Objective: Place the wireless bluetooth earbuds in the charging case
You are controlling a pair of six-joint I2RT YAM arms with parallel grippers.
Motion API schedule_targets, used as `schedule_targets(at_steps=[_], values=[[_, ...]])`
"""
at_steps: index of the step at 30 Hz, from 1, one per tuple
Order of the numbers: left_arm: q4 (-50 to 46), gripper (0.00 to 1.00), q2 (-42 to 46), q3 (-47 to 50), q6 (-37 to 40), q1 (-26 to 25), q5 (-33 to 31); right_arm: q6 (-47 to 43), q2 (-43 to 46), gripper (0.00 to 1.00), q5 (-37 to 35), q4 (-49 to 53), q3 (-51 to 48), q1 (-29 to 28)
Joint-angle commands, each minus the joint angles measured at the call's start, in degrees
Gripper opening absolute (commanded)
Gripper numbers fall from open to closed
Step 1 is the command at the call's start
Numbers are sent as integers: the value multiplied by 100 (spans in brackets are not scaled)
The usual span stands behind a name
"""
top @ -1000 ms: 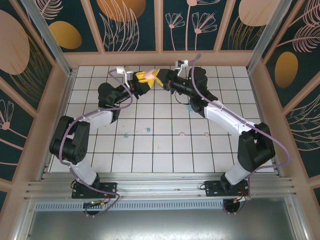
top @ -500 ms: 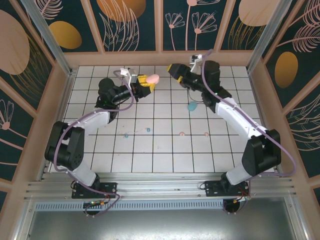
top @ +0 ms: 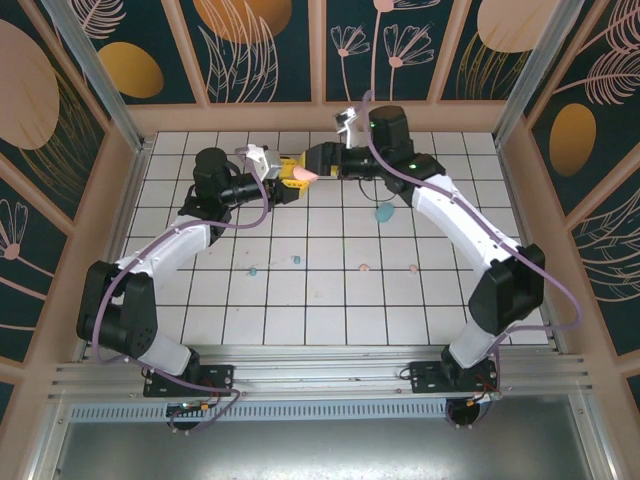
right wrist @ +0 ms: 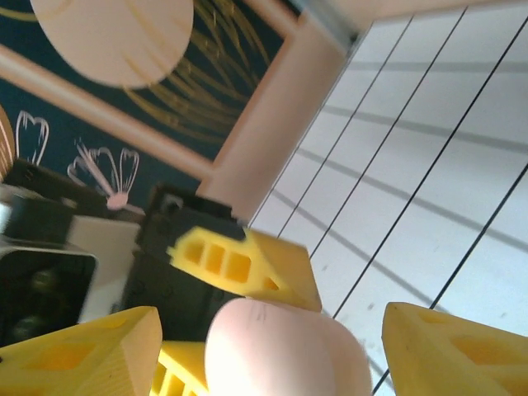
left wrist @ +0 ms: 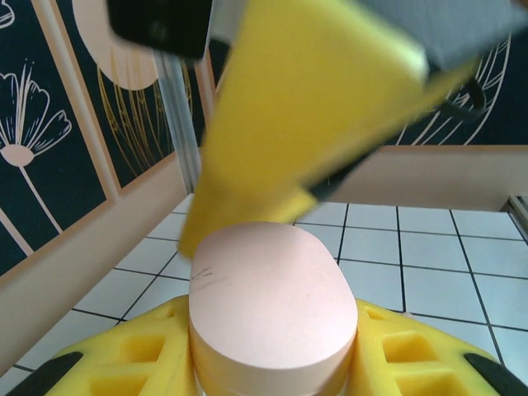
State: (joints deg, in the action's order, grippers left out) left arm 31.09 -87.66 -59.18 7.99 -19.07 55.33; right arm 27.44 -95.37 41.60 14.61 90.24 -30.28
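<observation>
The left gripper (left wrist: pixel 272 351) is clamped on a pink charging case (left wrist: pixel 272 301). Its yellow pads (left wrist: pixel 132 367) press the case's two flanks, and the closed, rounded top stands proud of the fingertips. In the overhead view this gripper (top: pixel 292 172) holds the case (top: pixel 306 172) in the air near the far edge of the tiled table (top: pixel 330 320), with the free end aimed to the right.

The right gripper (right wrist: pixel 272 318) meets it head-on with its jaws spread. One yellow finger (right wrist: pixel 82 351) sits on each side of the case (right wrist: pixel 280 346), so the case lies between them. The left wrist view is blurred there, and I cannot tell whether either right pad touches the shell yet. Overhead, the right gripper (top: pixel 322 160) is just beside the case, and the two grippers face each other along a roughly left-to-right line.

The case looks shut, so opening it is probably the step in hand. That depends on the right fingers catching the free end while the left holds the body.

The earbuds lie on the tiles well apart from both grippers, nearer the arm bases: a teal earbud (top: pixel 253 270), a second teal earbud (top: pixel 296 261) and two pale pink earbuds (top: pixel 365 267). A teal case (top: pixel 384 212) rests on the tiles by the right arm.
</observation>
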Motion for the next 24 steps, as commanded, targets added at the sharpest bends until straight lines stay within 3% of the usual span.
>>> schedule_targets(at_steps=[1,4,9,10,13,15,17,20,24], values=[[-60,22,212,-74,239,8,263,173,-111,68,613,47,187,-22],[-25,21,256,-68,180,6,331,256,-122,61,608,40,196,-13],[-63,21,290,-59,201,13,283,613,-91,33,878,-193,70,13],[-83,23,282,-59,195,12,255,735,-74,28,925,-309,6,14],[45,48,291,5,69,13,76,1219,-17,13,1028,-749,-198,21],[405,60,349,191,-192,9,-127,1644,34,9,1060,-1161,-398,46],[1154,62,430,569,-623,32,-288,2229,119,6,1098,-1839,-737,96],[2049,61,347,843,-1233,79,-331,2951,217,4,1166,-2870,-1211,137],[2363,57,95,841,-1543,87,-195,3021,223,3,1114,-2916,-1241,140]])
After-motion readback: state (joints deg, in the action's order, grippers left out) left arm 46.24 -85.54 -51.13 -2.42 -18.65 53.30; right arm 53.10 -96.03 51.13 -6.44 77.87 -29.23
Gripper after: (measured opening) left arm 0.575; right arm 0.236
